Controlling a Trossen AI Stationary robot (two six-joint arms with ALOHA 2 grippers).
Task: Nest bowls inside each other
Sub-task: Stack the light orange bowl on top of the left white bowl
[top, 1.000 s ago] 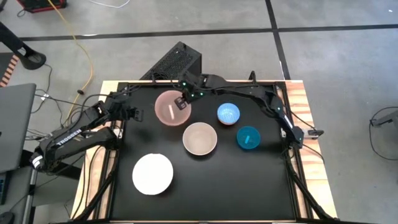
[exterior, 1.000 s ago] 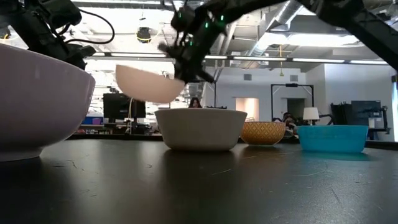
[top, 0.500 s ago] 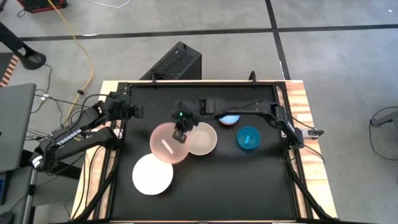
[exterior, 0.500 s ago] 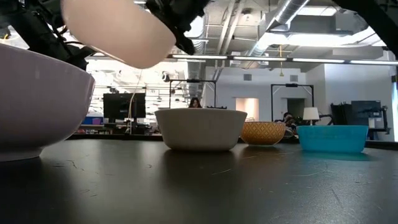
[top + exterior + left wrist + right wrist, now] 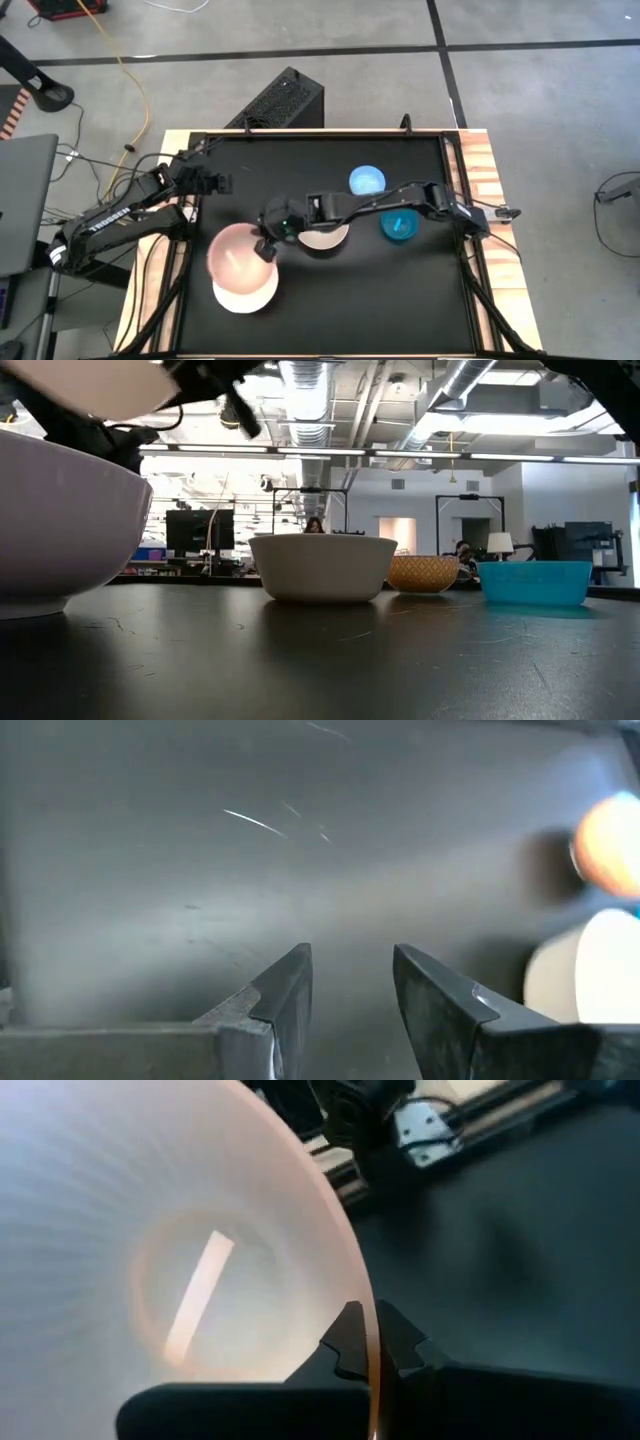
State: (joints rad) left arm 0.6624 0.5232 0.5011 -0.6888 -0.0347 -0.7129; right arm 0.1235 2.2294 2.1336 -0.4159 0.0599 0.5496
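Observation:
My right gripper (image 5: 268, 246) is shut on the pink bowl (image 5: 234, 256), which hangs above the far part of the white bowl (image 5: 248, 290) at the table's near left. In the low view the pink bowl (image 5: 95, 382) shows high above the white bowl (image 5: 60, 525). The beige bowl (image 5: 325, 236) rests on its base mid-table, partly under my right arm. The teal bowl (image 5: 400, 224) and the light blue bowl (image 5: 367, 181) stand further right. My left gripper (image 5: 216, 184) waits open at the far left, with nothing between its fingers (image 5: 290, 995). My right gripper pinches the pink bowl's rim (image 5: 372, 1370) on the side toward the table's right, one finger inside the bowl and one outside. The fingers come slanting down from the right. The bowl is lifted clear, its mouth up, over the white bowl.
A black box (image 5: 280, 100) sits on the floor beyond the far edge. Cables run along the table's left side. Bare black tabletop (image 5: 380, 300) lies toward the near right.
My right gripper has swung from the far middle toward the near left, still shut on the pink bowl's rim. The bowl has travelled with it, clear of the table, past the beige bowl to a place over the white bowl.

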